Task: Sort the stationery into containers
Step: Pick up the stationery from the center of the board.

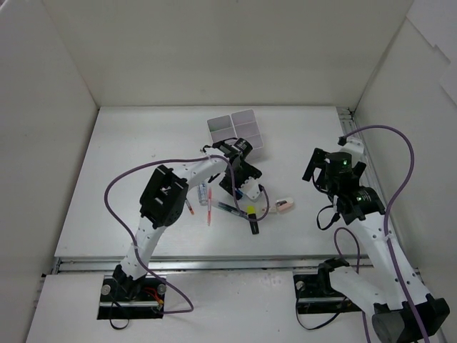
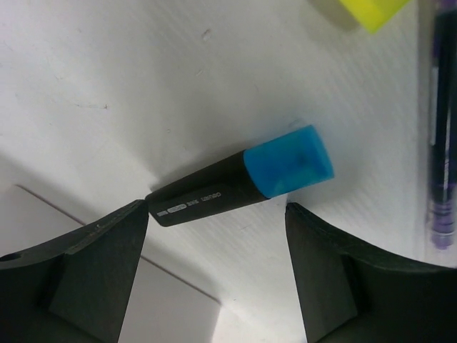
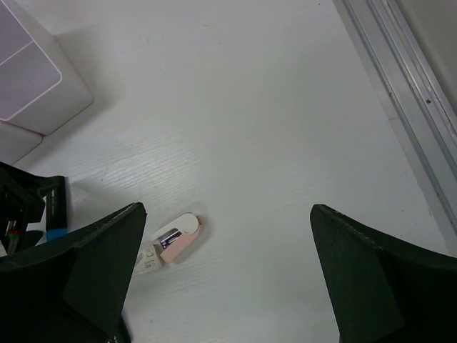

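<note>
Top external view: a white wood-grained bench point(image 1: 128, 157) sits boxed in by plain white walls point(image 1: 214, 50), with a white plastic grid organiser of square compartments point(image 1: 237, 128) at its far middle. A metal rail point(image 3: 400, 93) runs along the bench's right edge.

The black highlighter with a blue cap point(image 2: 235, 187) lies flat on the bench just beyond the left tool point(image 2: 216, 209), whose fingers stand apart and clamp nothing. Its long axis runs across the gap from finger to finger, slightly slanted, cap toward the right-hand finger. From above, the left arm's wrist hides it.

A yellow cap point(image 2: 371, 8) is cut off by the frame's top edge, and a dark pen point(image 2: 444, 143) by its side.

The right tool point(image 3: 227, 209) hangs spread wide over bare bench, with a pink-and-white eraser point(image 3: 175, 239) lying near its left finger.
</note>
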### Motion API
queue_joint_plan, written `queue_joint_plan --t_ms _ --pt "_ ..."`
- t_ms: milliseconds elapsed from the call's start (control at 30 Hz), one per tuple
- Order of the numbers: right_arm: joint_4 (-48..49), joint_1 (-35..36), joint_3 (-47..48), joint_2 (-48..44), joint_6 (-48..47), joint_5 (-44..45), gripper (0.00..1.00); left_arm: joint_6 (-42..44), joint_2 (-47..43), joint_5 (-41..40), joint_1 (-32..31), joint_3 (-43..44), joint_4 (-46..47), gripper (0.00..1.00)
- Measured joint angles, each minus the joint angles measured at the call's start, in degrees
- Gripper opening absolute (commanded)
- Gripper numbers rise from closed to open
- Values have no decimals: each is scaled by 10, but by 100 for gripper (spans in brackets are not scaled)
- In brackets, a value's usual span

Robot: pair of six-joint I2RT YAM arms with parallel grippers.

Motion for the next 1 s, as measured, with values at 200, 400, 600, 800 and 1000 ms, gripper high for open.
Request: queue_joint_plan --t_ms 200,400,600,800,1000 --pt "0 0 0 27 3 -15 98 81 -9 -24 -8 -18 8 68" --pt "0 0 0 33 2 -17 97 165 -8 -31 -12 -17 -40 48" --pt "0 0 0 33 1 -19 98 228 -3 -28 -16 -5 -114 48" --pt "0 0 0 31 0 -19 98 246 -2 -20 -22 -3 -177 49" --pt "0 0 0 29 0 -19 98 249 1 11 -27 -3 -212 27"
